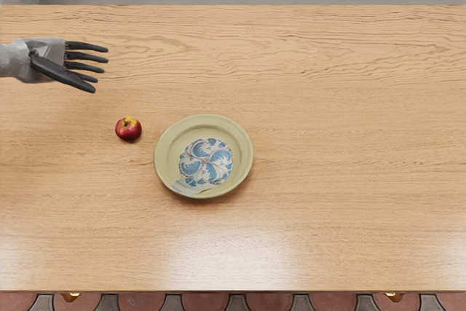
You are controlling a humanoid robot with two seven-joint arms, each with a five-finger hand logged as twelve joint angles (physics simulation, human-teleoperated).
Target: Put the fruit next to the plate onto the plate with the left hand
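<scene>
Reaching comes first: your left hand (69, 63) has straight, empty fingers. Bring it down over the apple (128, 128) beside the plate (166, 149).

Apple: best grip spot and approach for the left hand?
Probably from above, fingers around the widest middle of the apple: it is round, lies free on the table, apart from the plate to its right. The left hand, open, hangs beyond it toward the far left edge.

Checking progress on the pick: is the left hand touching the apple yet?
Apart. The head view shows bare table between the left hand, fingers spread, and the apple lying beside the plate.
</scene>
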